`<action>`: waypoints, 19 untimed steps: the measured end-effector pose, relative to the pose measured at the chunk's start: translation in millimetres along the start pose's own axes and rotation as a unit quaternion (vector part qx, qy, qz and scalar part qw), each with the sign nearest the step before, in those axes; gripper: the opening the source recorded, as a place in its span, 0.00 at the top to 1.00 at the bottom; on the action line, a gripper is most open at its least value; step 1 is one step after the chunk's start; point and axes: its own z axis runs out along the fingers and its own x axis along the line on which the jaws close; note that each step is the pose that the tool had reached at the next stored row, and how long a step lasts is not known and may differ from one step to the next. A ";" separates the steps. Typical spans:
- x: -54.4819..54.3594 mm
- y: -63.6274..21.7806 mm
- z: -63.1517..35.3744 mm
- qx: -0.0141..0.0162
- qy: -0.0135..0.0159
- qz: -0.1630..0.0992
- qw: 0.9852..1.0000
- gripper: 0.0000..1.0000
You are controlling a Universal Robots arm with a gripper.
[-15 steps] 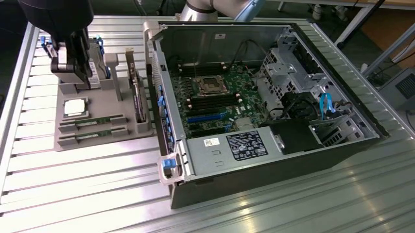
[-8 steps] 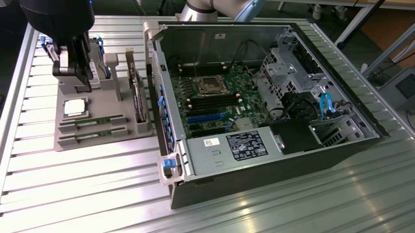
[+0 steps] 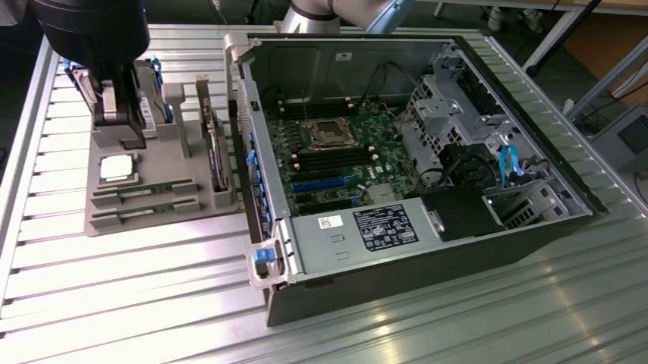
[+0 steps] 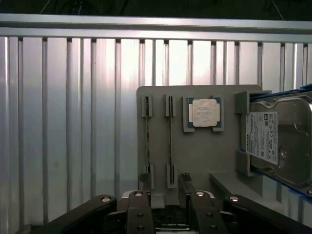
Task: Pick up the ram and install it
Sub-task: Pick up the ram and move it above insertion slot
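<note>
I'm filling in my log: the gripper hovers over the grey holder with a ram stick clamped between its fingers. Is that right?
Not quite. The gripper hovers over the grey holder, but its fingers are apart and empty: the wrist view shows one ram stick and the other ram stick seated in their holder slots.

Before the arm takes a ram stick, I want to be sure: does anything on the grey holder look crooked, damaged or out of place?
Nothing stands out. The ram stick and its neighbour stand straight in their slots on the grey holder, and the processor lies square in its recess.
</note>
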 end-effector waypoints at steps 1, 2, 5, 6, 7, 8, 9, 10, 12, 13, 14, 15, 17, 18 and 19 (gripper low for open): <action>0.0 0.0 0.9 0.000 0.000 -0.001 1.000 0.64; 0.1 -0.1 1.6 0.000 0.000 -0.001 1.000 0.64; 0.1 -0.2 3.7 0.000 0.000 -0.003 1.000 0.64; 0.1 -0.2 4.2 0.000 0.000 -0.004 1.000 0.64; 0.2 -0.2 5.1 0.000 0.000 -0.005 1.000 0.64; 0.2 -0.2 5.7 0.000 0.000 -0.005 1.000 0.64; 0.3 -0.3 6.3 0.000 0.000 -0.006 1.000 0.64; 0.3 -0.3 6.9 0.000 0.000 -0.006 1.000 0.64; 0.5 -0.3 8.3 0.000 0.000 -0.007 1.000 0.64; 0.6 -0.4 9.4 0.000 0.000 -0.008 1.000 0.64; 0.8 -0.5 10.9 0.000 0.000 -0.009 1.000 0.64; 0.9 -0.5 12.0 0.000 0.000 -0.009 1.000 0.64; 1.3 -0.7 16.3 0.000 0.000 -0.011 1.000 0.64; 1.5 -0.8 17.9 0.000 0.001 -0.012 1.000 0.64; 1.8 -0.8 19.5 0.000 0.001 -0.012 1.000 0.64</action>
